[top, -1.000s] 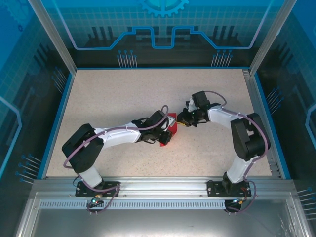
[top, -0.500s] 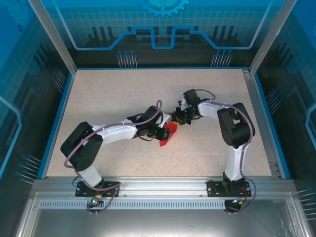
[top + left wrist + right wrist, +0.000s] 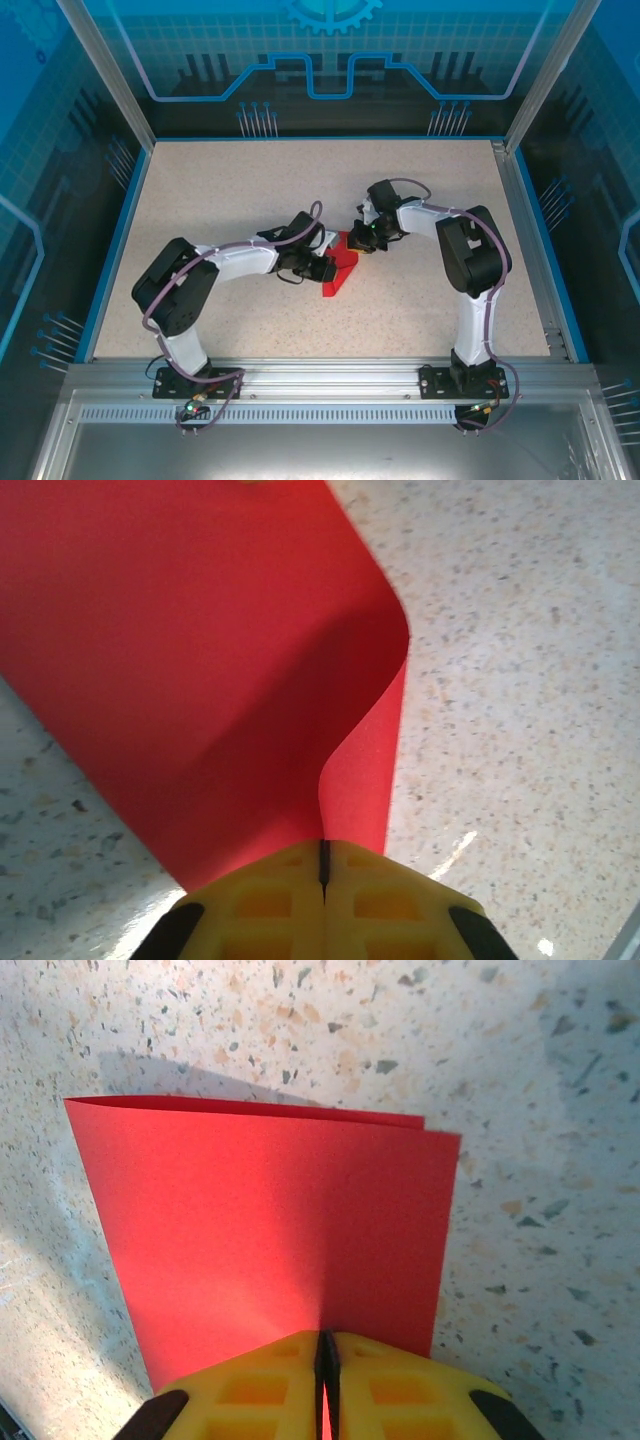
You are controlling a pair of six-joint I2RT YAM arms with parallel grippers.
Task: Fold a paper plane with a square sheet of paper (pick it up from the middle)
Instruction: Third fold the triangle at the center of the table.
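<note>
The left arm reaches from its base toward the middle of the table [image 3: 220, 190], and the left tool [image 3: 323, 268] sits at the left side of the red sheet of paper [image 3: 337, 282]. In the left wrist view, the left tool [image 3: 323, 872] is clenched on the sheet of paper [image 3: 200, 660]: the two yellow fingertips meet with only a thin seam between them, and the red edge enters that seam. From the grip, the sheet rises away from the tool and bends in a soft S-curve, one side edge curling over the speckled table [image 3: 520, 680]. The sheet is near the centre of the table, between the two tools, with its near corner pointing toward the arm bases. The right tool [image 3: 366, 240] meets the far right part of the sheet. In the right wrist view, the right tool [image 3: 325, 1360] is likewise clenched on the sheet of paper [image 3: 270, 1220], which is doubled over here: a second layer shows as a thin strip along the far edge, slightly offset from the front layer. The table [image 3: 300, 1020] lies beyond it.
</note>
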